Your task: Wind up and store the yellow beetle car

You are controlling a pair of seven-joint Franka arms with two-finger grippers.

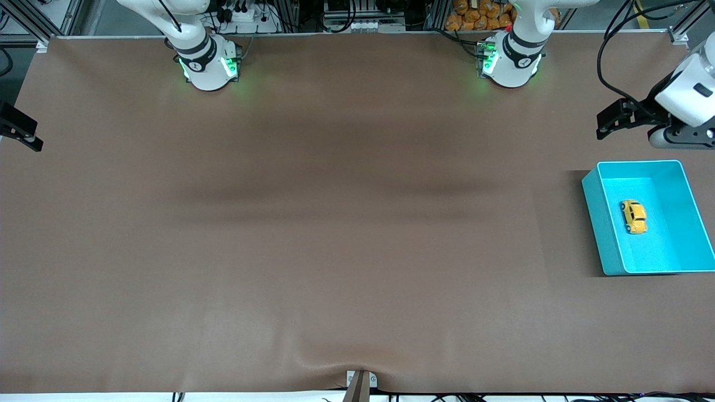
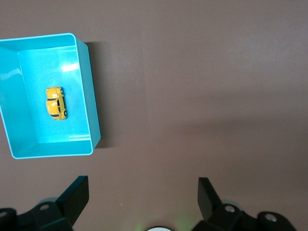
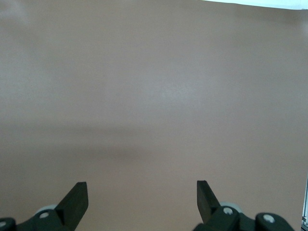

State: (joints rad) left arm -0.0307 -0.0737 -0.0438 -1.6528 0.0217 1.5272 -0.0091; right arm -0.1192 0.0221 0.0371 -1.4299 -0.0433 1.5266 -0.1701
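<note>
So from my seat here's how it sits: the yellow beetle car is already lying inside the turquoise bin, down on the bin's floor, on its wheels as far as I can make out, roughly in the middle and not touching any wall. The bin sits on the brown table at the left arm's end, closer to the front camera than the arm bases. The left gripper is up in the air with its fingers spread wide apart and nothing between them; in its own wrist view I'm looking down at bare table just beside the bin, with the car plainly visible in the bin. In the front view that gripper hangs over the table near the bin's edge on the base side, not touching it. The right gripper is also spread wide and empty, over plain brown table at the right arm's end, well apart from the bin; only its black tip pokes into the front view at the edge.
</note>
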